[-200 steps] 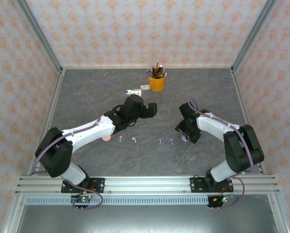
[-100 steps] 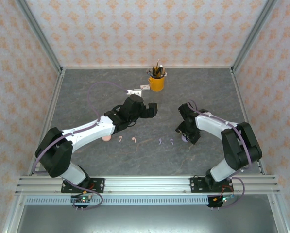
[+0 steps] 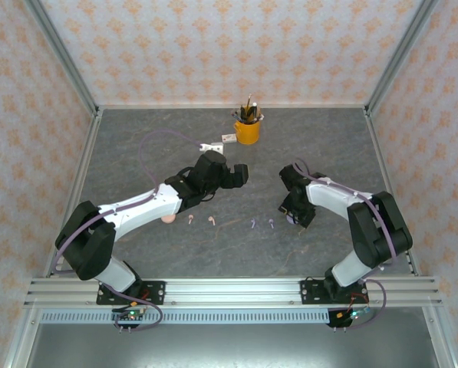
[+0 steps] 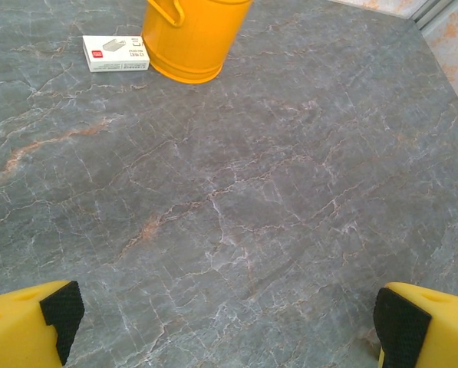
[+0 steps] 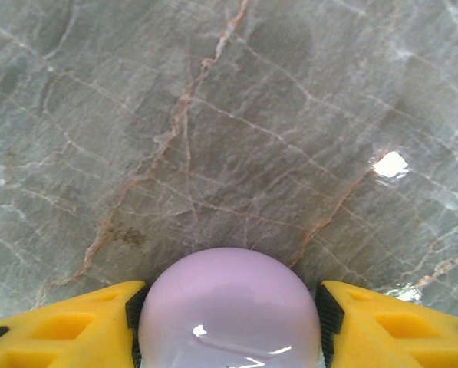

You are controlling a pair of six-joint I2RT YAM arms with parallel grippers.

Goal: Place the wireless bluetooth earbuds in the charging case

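Two pale pink earbuds (image 3: 191,221) (image 3: 212,220) and two lilac earbuds (image 3: 253,224) (image 3: 270,224) lie in a row on the grey table. A round lilac charging case (image 5: 229,307) sits between the yellow fingers (image 5: 67,330) of my right gripper (image 5: 229,316); both black pads press on its sides. From above, that right gripper (image 3: 292,217) is down on the table just right of the lilac earbuds and mostly hides the case. My left gripper (image 4: 229,326) hovers wide open over bare table, behind the row. A pink round case (image 3: 168,219) peeks out beside the left arm.
A yellow cup (image 3: 247,130) holding pens stands at the back centre, with a small white box (image 3: 211,144) to its left; both also appear in the left wrist view as the cup (image 4: 194,38) and box (image 4: 115,54). Patterned walls enclose the table.
The right gripper's jaws have narrowed onto the lilac case, and the wrist has shifted slightly left. The left arm has not moved.
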